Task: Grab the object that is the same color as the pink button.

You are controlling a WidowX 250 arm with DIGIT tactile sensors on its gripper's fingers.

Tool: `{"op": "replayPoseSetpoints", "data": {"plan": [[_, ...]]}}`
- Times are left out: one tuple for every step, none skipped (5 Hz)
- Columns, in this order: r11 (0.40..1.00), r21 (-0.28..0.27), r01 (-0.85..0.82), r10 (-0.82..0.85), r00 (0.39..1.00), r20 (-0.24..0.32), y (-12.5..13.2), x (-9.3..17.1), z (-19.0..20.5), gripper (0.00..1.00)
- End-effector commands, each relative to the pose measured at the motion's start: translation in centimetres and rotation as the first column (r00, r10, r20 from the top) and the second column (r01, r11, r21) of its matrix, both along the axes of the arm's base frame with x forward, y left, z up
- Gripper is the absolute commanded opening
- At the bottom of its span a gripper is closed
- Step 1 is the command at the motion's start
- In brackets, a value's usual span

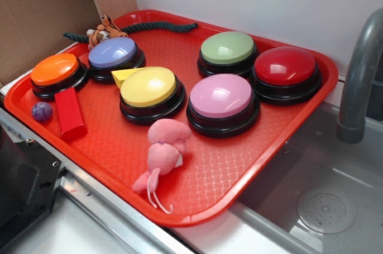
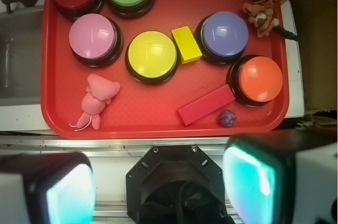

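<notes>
Tray point(image 1: 197, 203): red, holding every item; its near rim overhangs a metal counter edge, with a sink basin point(image 1: 326, 206) to the right in the exterior view.
Orange button point(image 1: 55, 69): far left, close to the tray's left rim.
Purple ball point(image 1: 42, 111): just beside the red block point(image 1: 70, 113), both near the left front edge.
Blue-lavender button point(image 1: 112, 53): behind, with a tiger toy point(image 1: 103, 31) and dark rope point(image 1: 158, 26) along the back rim.
Yellow button point(image 1: 148, 86): centre, a yellow block point(image 1: 122, 75) touching its left side.
Pink plush toy point(image 1: 164, 152): lies in the open front part of the tray, just in front of the pink button point(image 1: 221, 96), apart from it; string tail point(image 1: 157, 199) trails toward the front rim. Bare tray on its left and right.
Green button point(image 1: 227, 48) and red button point(image 1: 285, 66): back right, near the right rim.
Gripper point(image 2: 158, 184): in the wrist view, off the tray past its front rim; jaws spread wide, holding nothing.
</notes>
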State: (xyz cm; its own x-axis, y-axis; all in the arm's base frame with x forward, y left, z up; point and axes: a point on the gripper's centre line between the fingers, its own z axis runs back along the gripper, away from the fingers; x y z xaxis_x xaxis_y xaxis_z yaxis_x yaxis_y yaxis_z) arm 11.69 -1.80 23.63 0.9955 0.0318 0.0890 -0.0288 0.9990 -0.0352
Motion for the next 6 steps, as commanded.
{"op": "replayPoseSetpoints", "data": {"plan": [[1.000, 0.000, 0.000, 0.000, 1.000, 0.000, 0.0, 0.0, 0.0, 1.00], [0.998, -0.053, -0.017, 0.017, 1.000, -0.013, -2.6, 2.1, -2.0, 1.00], [0.996, -0.077, -0.033, 0.031, 0.999, -0.028, -5.6, 3.9, -4.3, 1.00], [0.985, -0.115, -0.126, 0.118, 0.990, -0.072, -7.9, 4.6, -8.0, 1.00], [0.948, -0.119, -0.295, 0.289, 0.955, -0.069, -9.2, 4.9, -12.8, 1.00], [0.919, -0.092, -0.384, 0.379, 0.923, -0.067, -9.7, 5.0, -15.9, 1.00]]}}
